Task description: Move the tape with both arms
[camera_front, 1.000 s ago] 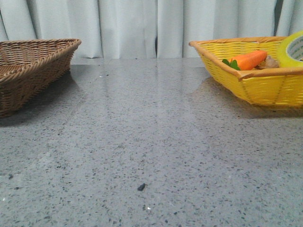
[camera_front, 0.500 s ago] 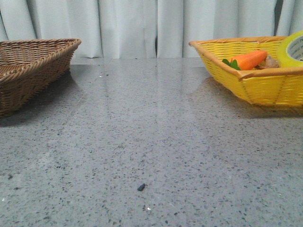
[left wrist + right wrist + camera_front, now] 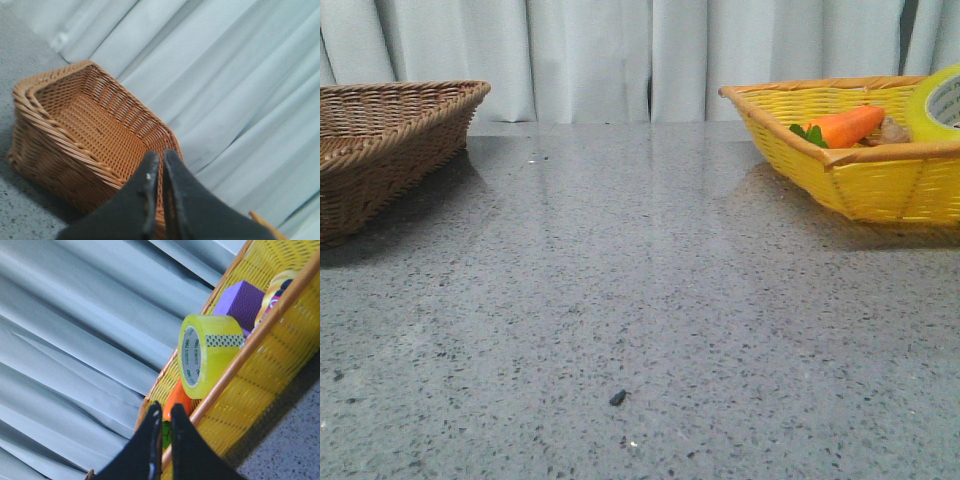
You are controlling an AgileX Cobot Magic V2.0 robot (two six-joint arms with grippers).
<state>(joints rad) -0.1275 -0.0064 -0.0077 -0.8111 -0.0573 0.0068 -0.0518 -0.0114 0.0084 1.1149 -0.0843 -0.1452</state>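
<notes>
The yellow tape roll (image 3: 207,352) stands on edge inside the yellow basket (image 3: 260,390), leaning on its rim; in the front view only part of the tape (image 3: 942,105) shows at the right edge. My right gripper (image 3: 165,410) is shut and empty, raised in front of the basket, short of the tape. My left gripper (image 3: 161,156) is shut and empty, raised in front of the brown wicker basket (image 3: 75,135). Neither gripper shows in the front view.
An orange carrot (image 3: 845,127) lies in the yellow basket (image 3: 880,180), beside the tape roll (image 3: 242,300). The brown basket (image 3: 380,140) sits at the far left of the grey speckled table (image 3: 640,300). White curtains hang behind. A small dark speck (image 3: 617,397) lies near the front.
</notes>
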